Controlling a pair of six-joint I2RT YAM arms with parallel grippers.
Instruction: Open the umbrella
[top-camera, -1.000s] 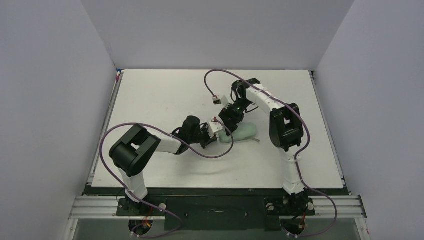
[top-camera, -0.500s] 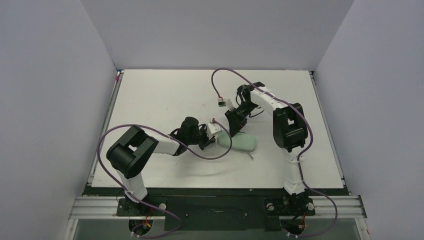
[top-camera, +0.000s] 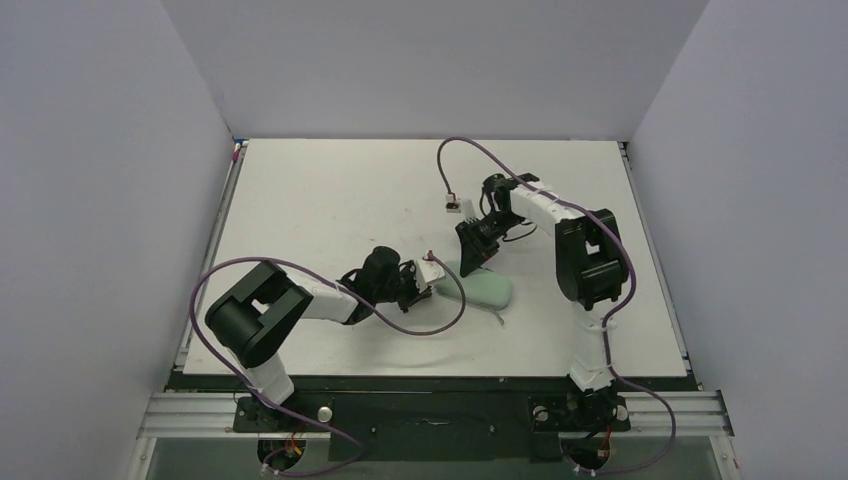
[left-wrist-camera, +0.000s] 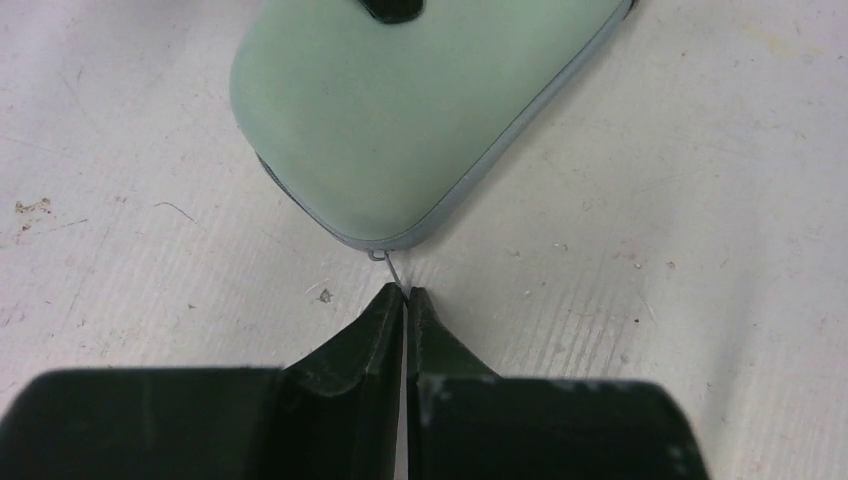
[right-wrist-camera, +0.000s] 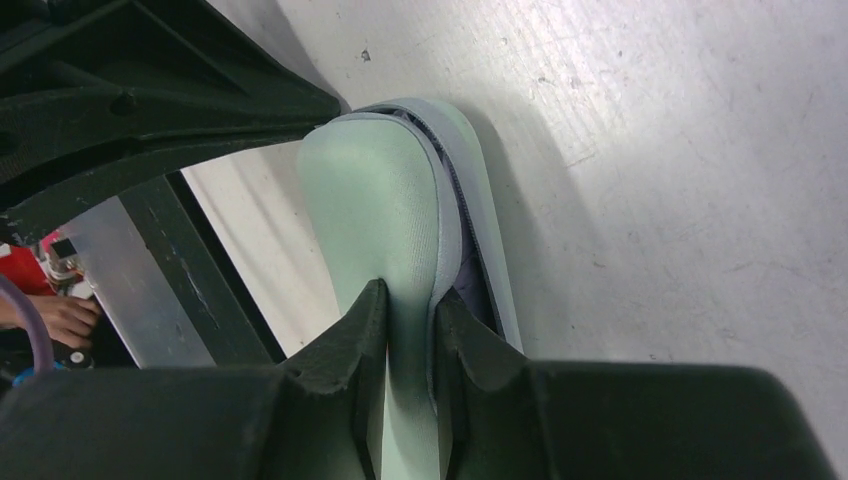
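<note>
Top external view: a mint-green case (top-camera: 487, 288) lay flat on the white table (top-camera: 330, 200), its long axis running roughly from left to right. The left gripper (top-camera: 432, 280) sat at the case's left end, in line with that axis. The right gripper (top-camera: 470, 262) came down onto the case from its far side. No umbrella showed. It was probably inside the case, so both arms were about equally near it.

Left wrist view: the left gripper (left-wrist-camera: 405, 295) had its fingers pressed together with no gap. Between their tips they nipped a thin wire zip pull (left-wrist-camera: 388, 268) that stuck out from the rounded end of the case (left-wrist-camera: 400, 110). The case lay straight ahead of the fingertips, its length running away from them.

Right wrist view: the right gripper (right-wrist-camera: 408, 295) pinched the top shell of the case (right-wrist-camera: 385, 210) between narrowly parted fingers, lifting that edge. The zip (right-wrist-camera: 455, 190) gaped beside the pinch, just right of the fingers. A grey sliver showed in the gap, but whether it was lining or umbrella fabric could not be told. Any pull by the left arm would likely need to run along the zip line, away from the case's end.
</note>
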